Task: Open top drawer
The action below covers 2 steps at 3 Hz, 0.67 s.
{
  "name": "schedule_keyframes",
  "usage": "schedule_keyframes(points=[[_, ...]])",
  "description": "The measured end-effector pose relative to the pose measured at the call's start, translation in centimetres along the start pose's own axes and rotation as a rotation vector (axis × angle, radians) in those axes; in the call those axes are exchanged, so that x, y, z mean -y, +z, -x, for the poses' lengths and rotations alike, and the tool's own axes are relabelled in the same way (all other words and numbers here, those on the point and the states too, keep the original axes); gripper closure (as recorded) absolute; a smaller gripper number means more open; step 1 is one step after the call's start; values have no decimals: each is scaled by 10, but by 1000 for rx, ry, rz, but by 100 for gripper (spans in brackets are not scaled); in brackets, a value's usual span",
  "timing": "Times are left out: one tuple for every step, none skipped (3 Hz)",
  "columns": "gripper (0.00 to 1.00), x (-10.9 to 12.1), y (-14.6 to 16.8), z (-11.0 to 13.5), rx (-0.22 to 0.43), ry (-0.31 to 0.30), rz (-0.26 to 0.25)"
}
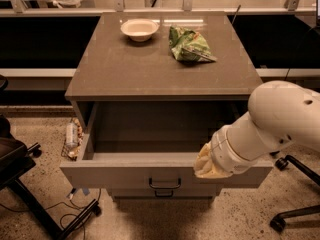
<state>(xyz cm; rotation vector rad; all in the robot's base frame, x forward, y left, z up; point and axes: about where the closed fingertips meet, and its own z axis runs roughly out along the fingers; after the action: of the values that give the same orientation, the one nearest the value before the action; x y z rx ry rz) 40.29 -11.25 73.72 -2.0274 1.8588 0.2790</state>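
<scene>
The top drawer [120,176] of the grey-brown cabinet stands pulled far out, and its deep grey box [150,129] looks empty. Its small dark bar handle [164,184] is at the centre of the front. My white arm [280,119] reaches in from the right. My gripper [206,165] is the cream-coloured end at the drawer front's top edge, right of the handle, and it is partly hidden by the wrist. The handle of a lower drawer [164,194] shows just below.
On the cabinet top [125,69] are a white bowl [139,29] and a green bag [189,45]. A black chair base [30,194] and cables are on the floor at left. Another chair's legs [295,211] are at right. Packets [72,134] lie beside the cabinet's left side.
</scene>
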Motion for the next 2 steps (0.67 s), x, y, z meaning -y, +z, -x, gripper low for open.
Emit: schedule_keyframes(points=[[100,42,-4,-3,38,-149,-45],[100,108,3,-29,19,-172,-83]])
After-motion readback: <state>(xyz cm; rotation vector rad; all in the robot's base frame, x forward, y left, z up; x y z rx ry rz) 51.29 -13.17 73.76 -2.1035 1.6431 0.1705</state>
